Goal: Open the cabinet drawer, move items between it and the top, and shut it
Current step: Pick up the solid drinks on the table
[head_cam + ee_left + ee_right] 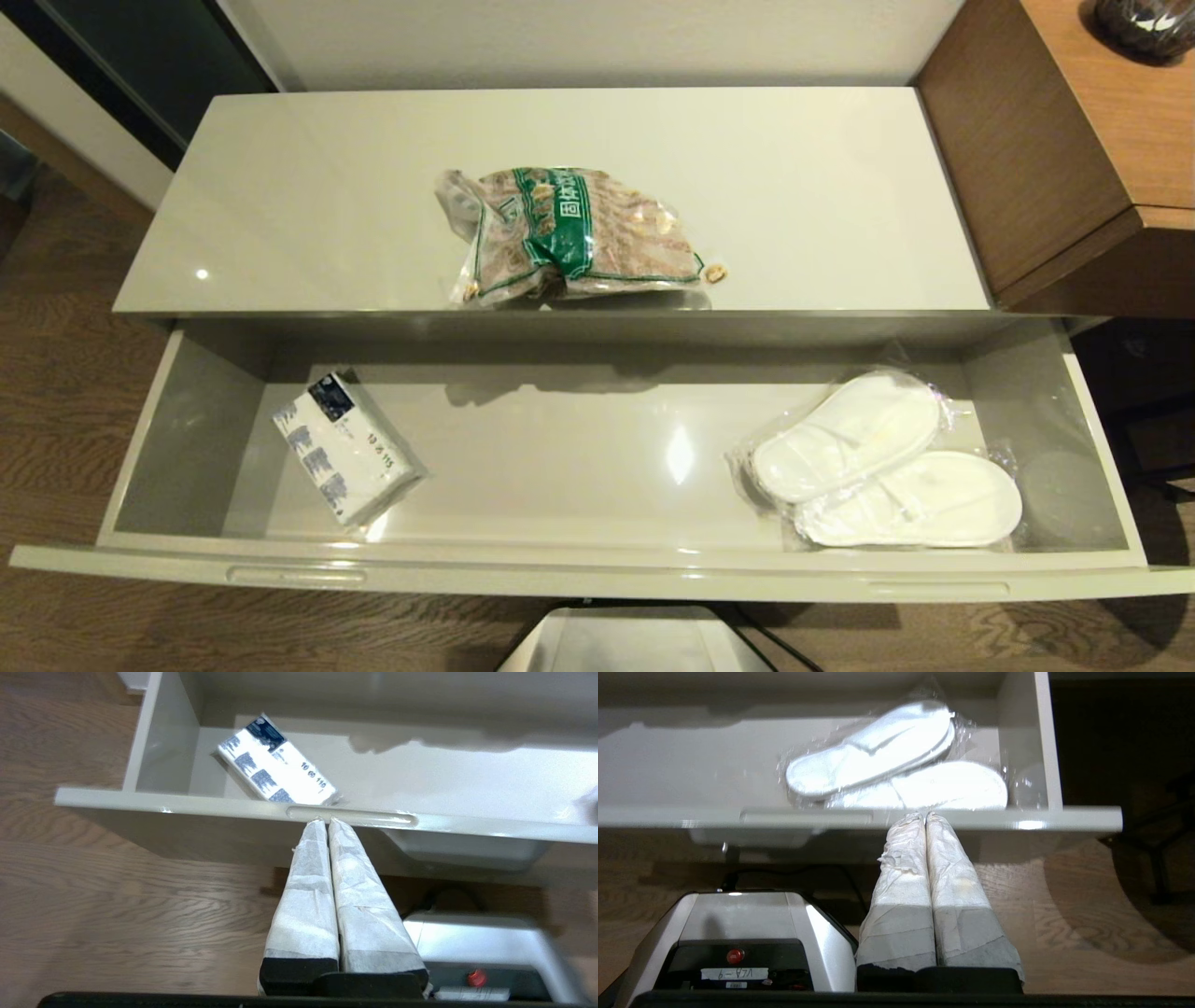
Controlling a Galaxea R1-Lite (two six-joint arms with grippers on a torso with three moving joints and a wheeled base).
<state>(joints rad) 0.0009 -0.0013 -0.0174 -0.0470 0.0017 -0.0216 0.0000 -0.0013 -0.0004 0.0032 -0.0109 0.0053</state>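
While the drawer (pixel 597 571) stands fully open, the bag (pixel 571 235) lies flat on the top (pixel 280 205) near its front edge: clear plastic, brown lumpy pieces, green band with white characters. Inside the drawer are a white packet (pixel 345 448) at left and wrapped slippers (pixel 887 462) at right. Left gripper (pixel 327 822) and right gripper (pixel 924 815) sit before the drawer front, jaws together, empty.

White characters "固体" on the bag's (pixel 569 233) green band.
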